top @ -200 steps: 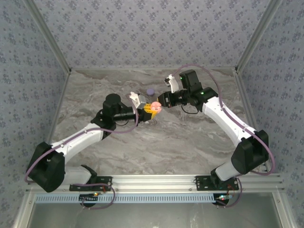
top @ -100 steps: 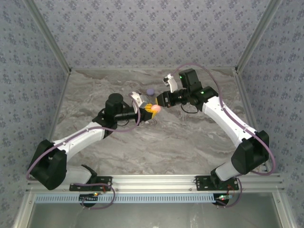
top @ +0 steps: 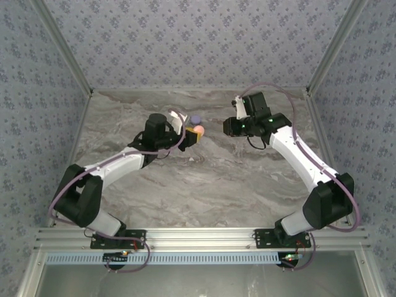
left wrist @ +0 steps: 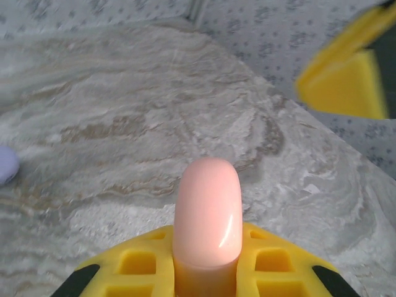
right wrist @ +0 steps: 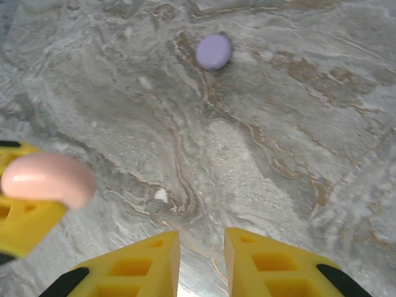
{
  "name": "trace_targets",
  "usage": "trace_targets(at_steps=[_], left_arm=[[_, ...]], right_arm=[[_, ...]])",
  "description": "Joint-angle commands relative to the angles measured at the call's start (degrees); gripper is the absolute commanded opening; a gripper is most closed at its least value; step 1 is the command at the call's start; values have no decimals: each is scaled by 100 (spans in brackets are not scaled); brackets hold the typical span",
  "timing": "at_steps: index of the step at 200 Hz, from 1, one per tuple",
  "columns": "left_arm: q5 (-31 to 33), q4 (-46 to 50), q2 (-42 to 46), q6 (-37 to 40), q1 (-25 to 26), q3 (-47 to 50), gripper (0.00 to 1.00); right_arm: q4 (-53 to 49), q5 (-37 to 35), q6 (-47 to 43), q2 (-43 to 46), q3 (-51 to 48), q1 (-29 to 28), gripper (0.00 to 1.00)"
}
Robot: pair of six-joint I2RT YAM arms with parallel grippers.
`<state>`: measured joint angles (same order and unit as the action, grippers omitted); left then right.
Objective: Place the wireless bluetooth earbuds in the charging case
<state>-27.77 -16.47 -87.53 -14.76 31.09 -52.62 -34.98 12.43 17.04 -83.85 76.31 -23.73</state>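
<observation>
Right hand (right wrist: pixel 201 257) has backed off to the right, narrow gap, nothing in it. So left hand (top: pixel 190 135) alone clamps the pink case (left wrist: pixel 207 210) now, centre of the top view: on edge, long axis running out past the fingertips, rim up-frame. Purple case (right wrist: pixel 213 51) sits just beyond on the bench (top: pixel 247 179). Earbuds? Too tiny to spot.

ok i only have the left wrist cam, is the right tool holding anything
observer: No. The right tool is open and empty, its fingers apart over the bare table.
operator: and that lilac blur at my left edge
observer: That is a lilac case lying on the table, with nothing touching it.
</observation>
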Motion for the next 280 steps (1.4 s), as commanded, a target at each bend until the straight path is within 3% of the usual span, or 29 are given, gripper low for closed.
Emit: trace_targets(at_steps=[1,54,132,206,243,280], left_arm=[[96,321,-339,-981,-137,-403,10],[-116,2061,-1567,-1748,-320,-1711,11],[-203,2784,-2756,-2038,-421,-2703,11],[-77,3255,-3357,-2022,-442,-3261,12],[-88,3369,-3493,-1984,-442,-3342,16],[-12,3444,-3530,-1931,-440,-3325,30]], right_arm=[[-48,-199,96,238,-144,50,28],[-55,-178,79,269,-260,138,28],[-35,-129,80,287,-367,214,28],[-61,-100,89,285,-399,241,28],[-35,-93,91,284,-412,254,29],[-42,-100,90,287,-412,289,29]])
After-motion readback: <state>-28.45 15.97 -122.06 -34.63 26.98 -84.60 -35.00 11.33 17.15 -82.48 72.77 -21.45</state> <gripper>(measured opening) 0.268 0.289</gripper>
